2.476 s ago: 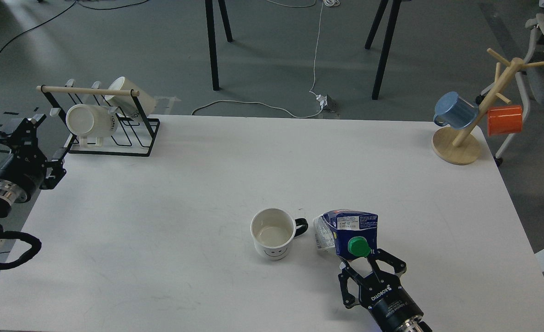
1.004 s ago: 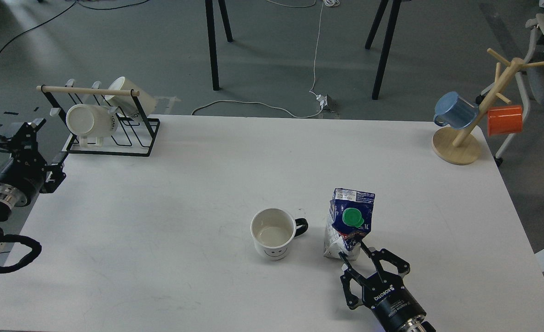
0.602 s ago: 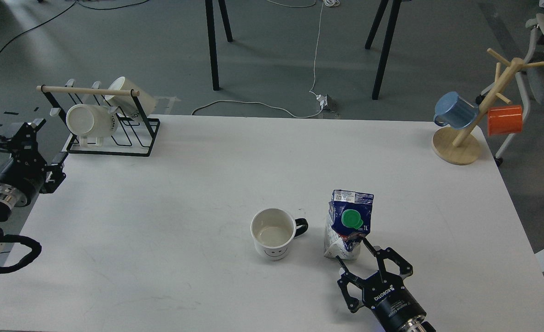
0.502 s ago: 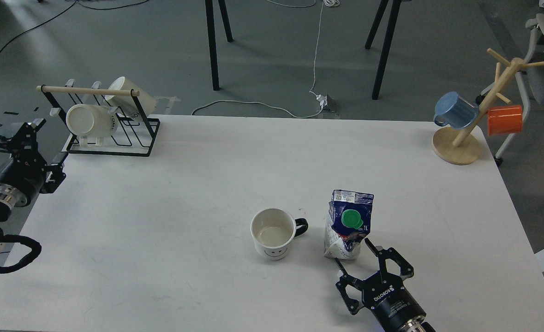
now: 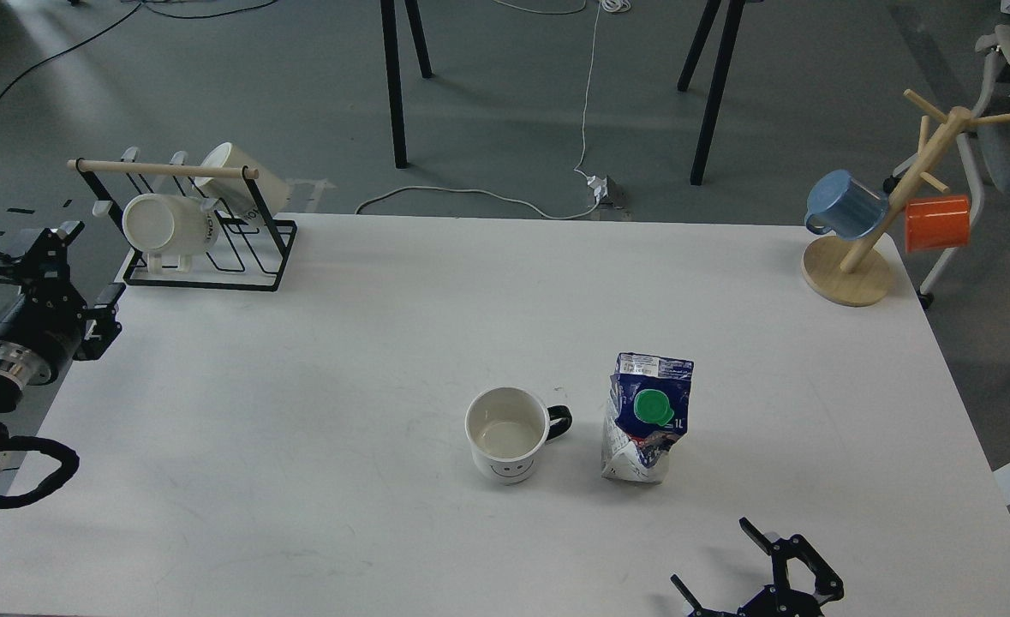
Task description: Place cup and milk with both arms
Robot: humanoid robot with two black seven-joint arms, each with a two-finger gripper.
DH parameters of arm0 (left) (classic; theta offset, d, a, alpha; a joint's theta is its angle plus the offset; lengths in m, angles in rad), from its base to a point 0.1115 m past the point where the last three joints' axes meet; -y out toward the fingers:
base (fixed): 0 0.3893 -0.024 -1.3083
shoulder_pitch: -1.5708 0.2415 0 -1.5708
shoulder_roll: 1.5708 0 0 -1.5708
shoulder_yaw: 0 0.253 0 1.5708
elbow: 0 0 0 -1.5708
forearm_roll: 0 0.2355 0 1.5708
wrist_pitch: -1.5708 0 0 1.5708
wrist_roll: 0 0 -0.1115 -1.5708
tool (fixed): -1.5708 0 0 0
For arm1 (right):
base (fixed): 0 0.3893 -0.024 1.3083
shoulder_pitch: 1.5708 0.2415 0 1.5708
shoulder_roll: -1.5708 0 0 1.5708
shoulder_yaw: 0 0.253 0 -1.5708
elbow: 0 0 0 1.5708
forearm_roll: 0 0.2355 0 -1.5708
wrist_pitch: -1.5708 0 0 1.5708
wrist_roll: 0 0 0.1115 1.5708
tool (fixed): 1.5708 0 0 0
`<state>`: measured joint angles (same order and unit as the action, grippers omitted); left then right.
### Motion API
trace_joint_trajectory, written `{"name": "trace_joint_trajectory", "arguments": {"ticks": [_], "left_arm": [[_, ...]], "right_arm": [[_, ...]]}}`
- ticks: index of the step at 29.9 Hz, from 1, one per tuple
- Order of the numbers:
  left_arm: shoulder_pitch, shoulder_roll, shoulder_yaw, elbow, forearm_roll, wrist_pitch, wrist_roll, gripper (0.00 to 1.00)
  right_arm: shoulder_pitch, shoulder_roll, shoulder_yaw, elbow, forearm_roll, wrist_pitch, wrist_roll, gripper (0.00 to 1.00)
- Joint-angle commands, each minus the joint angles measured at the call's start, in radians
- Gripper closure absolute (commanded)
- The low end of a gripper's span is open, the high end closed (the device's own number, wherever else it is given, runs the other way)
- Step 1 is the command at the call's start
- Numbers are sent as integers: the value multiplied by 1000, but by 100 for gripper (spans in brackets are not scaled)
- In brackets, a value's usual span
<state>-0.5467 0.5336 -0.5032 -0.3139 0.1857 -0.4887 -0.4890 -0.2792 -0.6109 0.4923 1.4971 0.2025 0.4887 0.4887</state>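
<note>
A white cup (image 5: pixel 507 432) with a smiley face and a black handle stands upright near the table's front middle. A blue and white milk carton (image 5: pixel 647 418) with a green cap stands upright just right of it, dented. My right gripper (image 5: pixel 717 555) is open and empty at the bottom edge, well clear of the carton, below and to its right. My left gripper (image 5: pixel 63 257) is at the far left off the table's edge, beside the black rack; its fingers are open.
A black wire rack (image 5: pixel 200 227) with two white mugs stands at the back left. A wooden mug tree (image 5: pixel 886 210) with a blue mug (image 5: pixel 845 204) and an orange mug (image 5: pixel 936 223) stands at the back right.
My right gripper set the carton upright, let go and has drawn back toward the bottom edge. The carton and cup stay put. The left arm has barely moved.
</note>
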Motion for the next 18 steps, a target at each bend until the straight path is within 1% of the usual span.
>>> {"name": "trace_joint_trajectory", "arguments": {"ticks": [1, 3, 6, 9, 12, 16, 18], "left_arm": [[1, -17, 0, 18, 0, 0, 0, 2], [-1, -23, 0, 18, -2, 0, 0, 2], [1, -26, 0, 18, -2, 0, 0, 2], [1, -26, 0, 18, -2, 0, 0, 2], [2, -24, 0, 18, -2, 0, 0, 2], [1, -18, 0, 18, -2, 0, 0, 2], [1, -18, -1, 18, -3, 0, 0, 2]], "right_arm": [[-29, -133, 38, 14, 14, 0, 0, 1], [-26, -220, 103, 9, 29, 0, 0, 1], [-3, -312, 222, -11, 67, 0, 0, 1], [121, -355, 282, -84, 83, 0, 0, 1], [289, -352, 238, -165, 92, 0, 0, 1], [568, -331, 59, -228, 113, 0, 0, 1], [670, -316, -26, -254, 115, 0, 0, 1]]}}
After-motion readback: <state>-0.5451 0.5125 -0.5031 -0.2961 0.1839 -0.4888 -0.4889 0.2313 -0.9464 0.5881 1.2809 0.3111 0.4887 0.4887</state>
